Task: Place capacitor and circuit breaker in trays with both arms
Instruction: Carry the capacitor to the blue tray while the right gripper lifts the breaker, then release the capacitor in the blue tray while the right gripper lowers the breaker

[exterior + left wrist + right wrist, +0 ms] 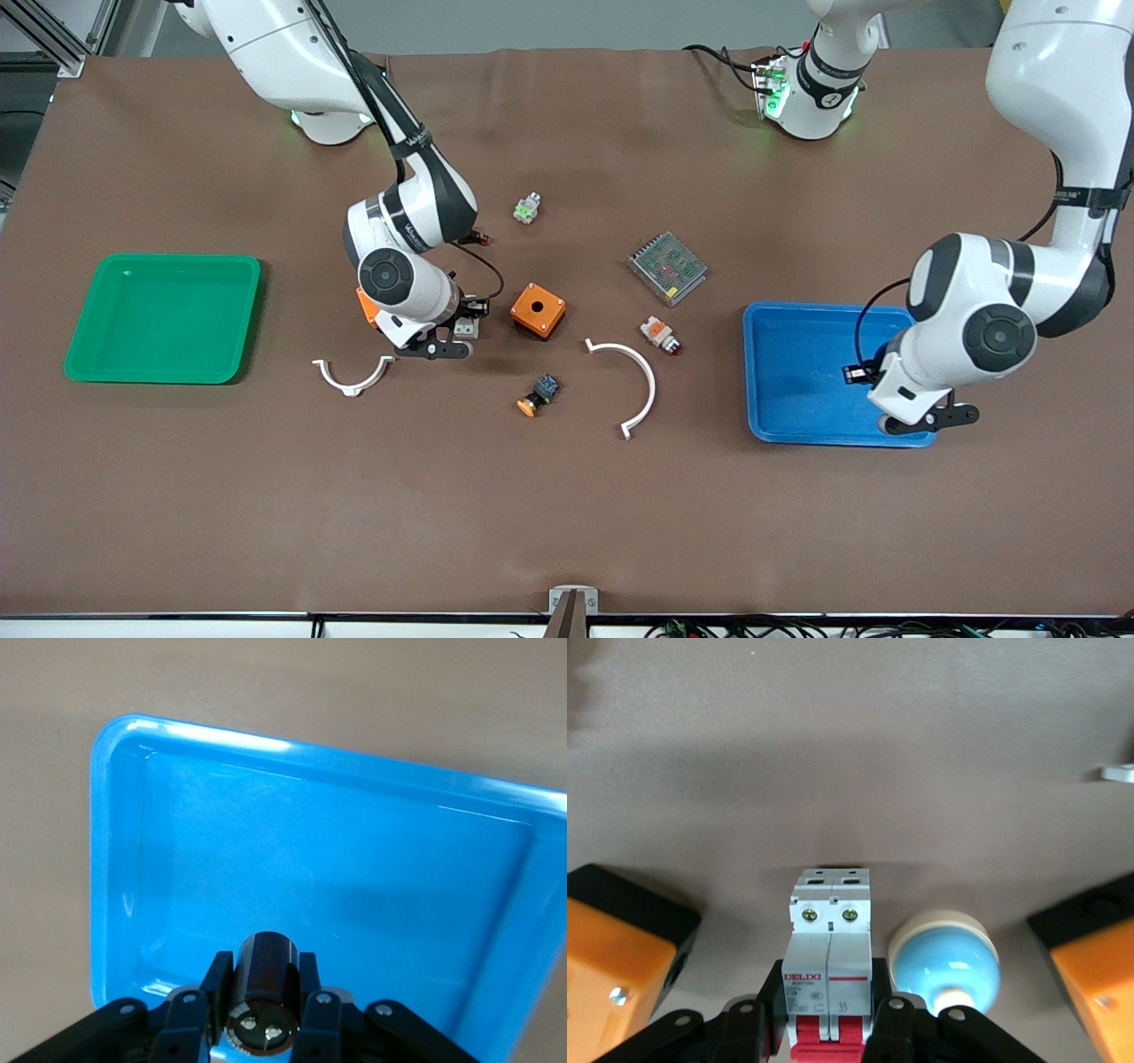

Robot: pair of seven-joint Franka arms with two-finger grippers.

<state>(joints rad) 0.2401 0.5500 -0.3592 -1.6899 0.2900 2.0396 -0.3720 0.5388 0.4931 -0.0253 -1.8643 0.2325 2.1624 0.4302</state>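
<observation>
The capacitor (263, 992) is clamped between the left gripper (263, 1014) fingers over the blue tray (115, 859), while the circuit breaker (830, 966), its lower end cut off, is pinched between the right gripper (830, 1028) fingers above the brown table (850, 753).

Left gripper (930, 424) (fingers seemingly closed) over blue tray (788, 390).

The brown table mat (567, 514) is evenly lit; grey floor (549, 22) and cables (797, 627) are seen at its edges.
</observation>
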